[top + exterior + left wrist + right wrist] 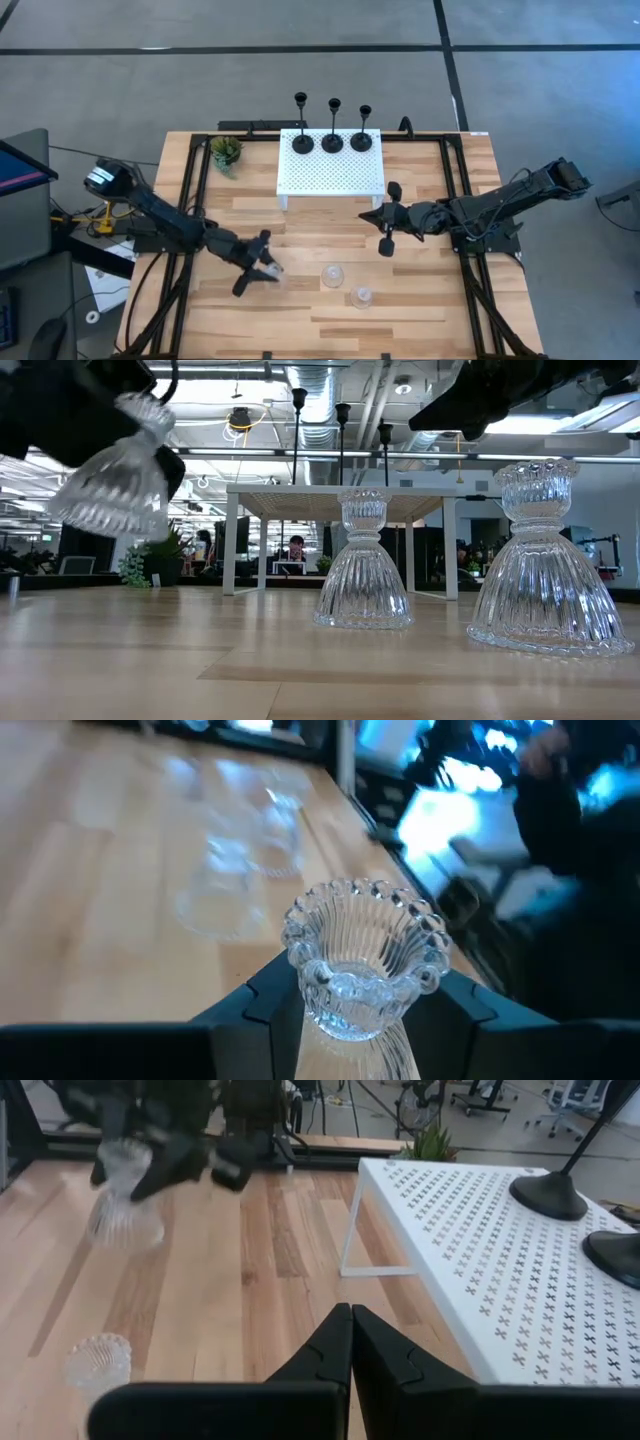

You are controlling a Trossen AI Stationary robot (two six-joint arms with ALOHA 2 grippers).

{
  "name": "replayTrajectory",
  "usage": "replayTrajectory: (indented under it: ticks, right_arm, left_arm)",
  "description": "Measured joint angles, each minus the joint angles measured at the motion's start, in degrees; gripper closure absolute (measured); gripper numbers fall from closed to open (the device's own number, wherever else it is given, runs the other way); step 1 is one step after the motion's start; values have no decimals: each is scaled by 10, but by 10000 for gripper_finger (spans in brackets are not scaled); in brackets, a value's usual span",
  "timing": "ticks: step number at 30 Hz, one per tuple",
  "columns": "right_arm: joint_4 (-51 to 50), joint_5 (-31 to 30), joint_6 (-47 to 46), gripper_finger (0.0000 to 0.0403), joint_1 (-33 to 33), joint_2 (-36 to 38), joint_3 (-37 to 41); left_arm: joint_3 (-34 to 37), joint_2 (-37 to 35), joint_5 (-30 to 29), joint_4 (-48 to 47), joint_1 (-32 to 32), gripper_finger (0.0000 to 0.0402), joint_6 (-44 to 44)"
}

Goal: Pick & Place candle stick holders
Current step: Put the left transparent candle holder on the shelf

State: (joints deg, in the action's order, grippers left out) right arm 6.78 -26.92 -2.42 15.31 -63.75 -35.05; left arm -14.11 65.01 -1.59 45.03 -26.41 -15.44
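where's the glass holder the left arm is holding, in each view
high: glass holder in the left pincer, left of centre on the table.
low: upper left, lifted and tilted.
left wrist: bottom centre, between the fingers.
right wrist: upper left.
shared landmark: white rack; not seen in left wrist.

Both arms [170, 225] are built of dark, jointed segments. Black cables are run along them. The fingers [335, 1360] are moulded in matte black, with angular, notched edges.

No text, label, brand or number can be read anywhere. The tabletop [300, 310] shows wood grain.
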Motion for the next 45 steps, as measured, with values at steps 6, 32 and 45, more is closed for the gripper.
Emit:
replayTrajectory:
  ticks: [6,32,45]
  right_arm:
    - [-24,-1,0,403,0,0,0]
    - [-86,-2,0,403,-20,0,0]
    - [-89,-2,-1,403,-20,0,0]
  left_arm:
    - [-2,-69,-1,-33,40,264,-5]
    - [-272,-94,-1,-342,287,265,145]
    - [-285,-82,-1,-341,400,265,141]
